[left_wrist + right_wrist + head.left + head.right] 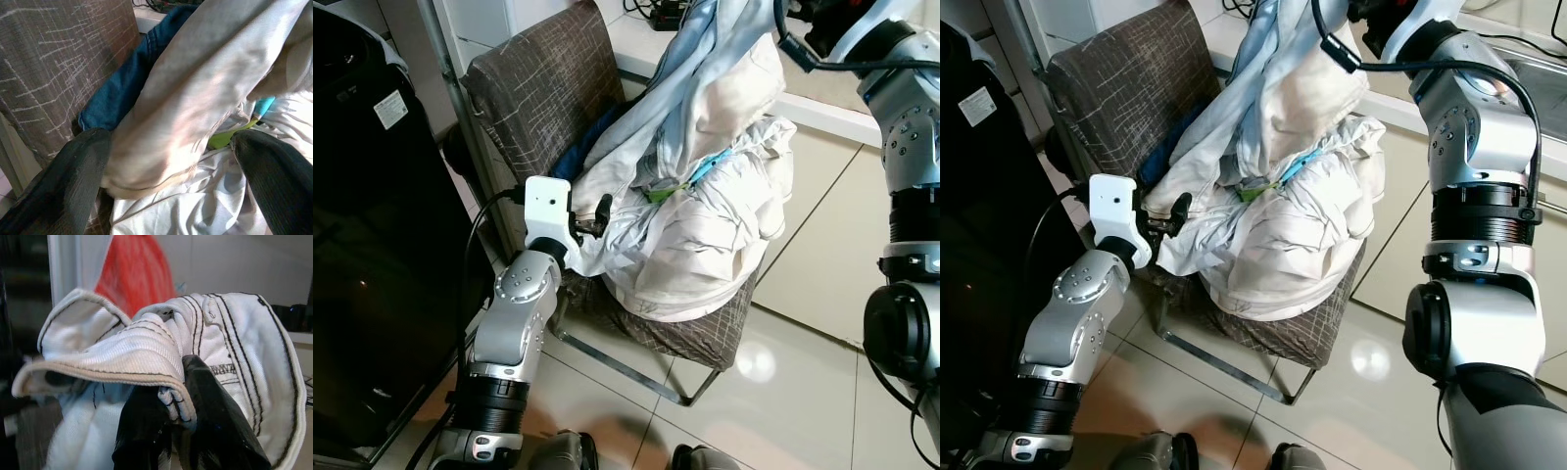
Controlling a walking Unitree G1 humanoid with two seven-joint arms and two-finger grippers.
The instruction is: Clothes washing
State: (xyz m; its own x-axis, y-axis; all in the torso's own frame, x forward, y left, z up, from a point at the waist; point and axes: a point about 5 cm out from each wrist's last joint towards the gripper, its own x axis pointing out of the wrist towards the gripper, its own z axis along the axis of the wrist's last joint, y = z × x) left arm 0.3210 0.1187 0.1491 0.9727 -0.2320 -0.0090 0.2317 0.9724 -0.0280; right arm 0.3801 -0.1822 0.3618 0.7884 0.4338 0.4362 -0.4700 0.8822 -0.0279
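Note:
A heap of white and cream clothes (pixel 695 215) fills the seat of a brown woven chair (pixel 538 88). Blue jeans (pixel 122 88) lie against the chair back, and a green and turquoise piece (pixel 658 193) pokes out of the heap. My left gripper (pixel 599 217) is at the heap's left edge. It is open, its fingers (pixel 73 181) straddling a cream fold (pixel 195 98). My right arm (pixel 1474 108) reaches up over the chair, and a pale blue and white garment (pixel 705 49) hangs from it down to the heap. The right gripper (pixel 178 406) is shut on a white garment with black stitching (pixel 146 347).
A tall black appliance (pixel 372 245) stands close on the left of the chair. A white ledge (pixel 822 108) runs behind the chair, with cables on it. Glossy beige floor tiles (pixel 803 294) spread to the right. Something red (pixel 132 274) shows behind the held garment.

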